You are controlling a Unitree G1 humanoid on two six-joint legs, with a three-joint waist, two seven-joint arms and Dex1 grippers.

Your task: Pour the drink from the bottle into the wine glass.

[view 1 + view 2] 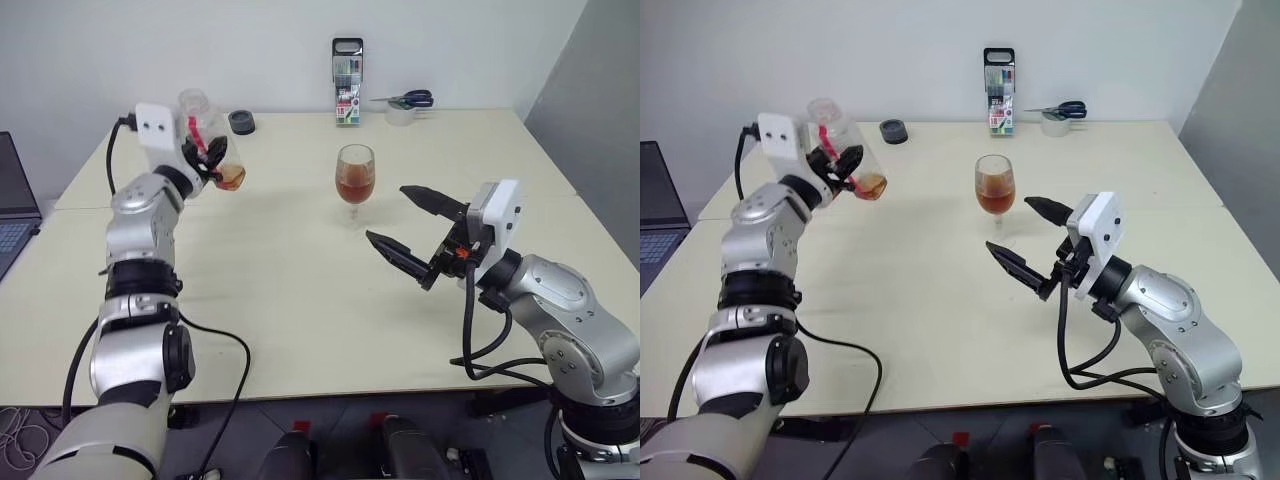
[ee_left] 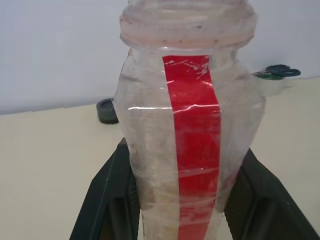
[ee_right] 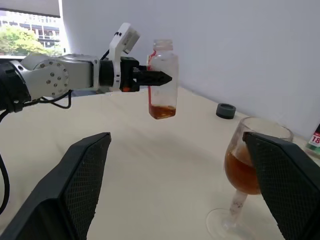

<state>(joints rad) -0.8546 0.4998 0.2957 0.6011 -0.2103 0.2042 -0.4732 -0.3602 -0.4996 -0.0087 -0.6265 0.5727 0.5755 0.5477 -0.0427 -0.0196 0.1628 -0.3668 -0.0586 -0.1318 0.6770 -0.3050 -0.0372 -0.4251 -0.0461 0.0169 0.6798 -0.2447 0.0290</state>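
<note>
Left gripper (image 1: 847, 165) jaws clenched on bottle (image 3: 162, 80), held upright, uncapped, above surface (image 1: 290, 300), well left of wine glass (image 1: 355, 175). Only dregs of drink (image 3: 162, 111) remain in bottle; glass about half full (pour looks done). Right gripper (image 1: 412, 230) jaws spread wide, empty, near glass, likely ready to steady it.

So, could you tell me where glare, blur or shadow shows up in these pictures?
Left wrist view: a thin glare streak crosses the bottle, and the scissors behind are soft. Right wrist view: the window is bright, and the wine glass is slightly blurred. Left eye view: even light, with a soft shadow at the wine glass's foot.
</note>
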